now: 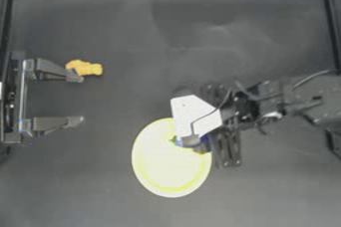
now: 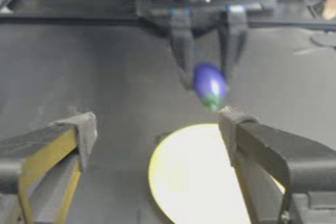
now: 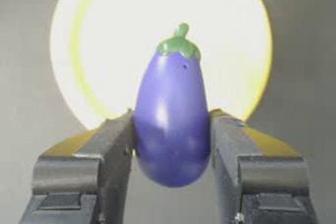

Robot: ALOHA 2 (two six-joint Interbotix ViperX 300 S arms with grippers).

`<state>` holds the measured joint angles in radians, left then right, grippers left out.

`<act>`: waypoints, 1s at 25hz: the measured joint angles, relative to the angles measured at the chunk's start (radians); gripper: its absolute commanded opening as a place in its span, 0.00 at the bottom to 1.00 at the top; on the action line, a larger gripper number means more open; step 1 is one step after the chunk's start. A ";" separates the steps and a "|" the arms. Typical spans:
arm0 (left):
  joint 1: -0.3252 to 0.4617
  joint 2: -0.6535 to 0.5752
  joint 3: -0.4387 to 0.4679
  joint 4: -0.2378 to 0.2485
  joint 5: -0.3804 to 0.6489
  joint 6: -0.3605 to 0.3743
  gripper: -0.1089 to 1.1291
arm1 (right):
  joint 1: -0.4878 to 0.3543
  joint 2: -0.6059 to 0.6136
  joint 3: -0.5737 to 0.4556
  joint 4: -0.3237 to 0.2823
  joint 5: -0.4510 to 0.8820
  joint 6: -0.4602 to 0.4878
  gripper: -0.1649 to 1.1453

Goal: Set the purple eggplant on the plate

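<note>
My right gripper [image 1: 192, 141] is shut on the purple eggplant [image 3: 172, 115], holding it by its fat end with the green stem pointing away from the jaws. It hangs above the upper right edge of the pale yellow-green plate [image 1: 160, 169], not touching it. In the left wrist view the eggplant [image 2: 210, 86] hangs stem down in the air over the far side of the plate [image 2: 190, 179]. In the top view only a sliver of the eggplant [image 1: 203, 145] shows under the wrist. My left gripper [image 1: 75, 99] is parked at the table's left side, open and empty.
An orange-yellow lumpy piece [image 1: 85, 67] lies at the left, right by the tip of one left finger [image 1: 72, 76]. The dark table [image 1: 166, 32] stretches bare toward the back, bounded by a frame along the far edge.
</note>
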<state>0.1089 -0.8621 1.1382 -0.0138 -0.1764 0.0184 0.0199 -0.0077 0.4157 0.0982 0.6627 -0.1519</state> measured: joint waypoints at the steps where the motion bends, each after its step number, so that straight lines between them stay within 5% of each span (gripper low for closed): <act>1: 0.002 0.002 -0.002 0.000 0.002 0.000 0.92 | 0.005 0.018 -0.003 0.002 -0.015 0.000 0.30; 25: 0.000 0.014 -0.002 0.002 0.002 0.003 0.92 | 0.037 0.245 -0.054 0.021 -0.132 0.003 0.31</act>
<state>0.1089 -0.8483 1.1367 -0.0123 -0.1749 0.0215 0.0568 0.2378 0.3620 0.1197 0.5308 -0.1488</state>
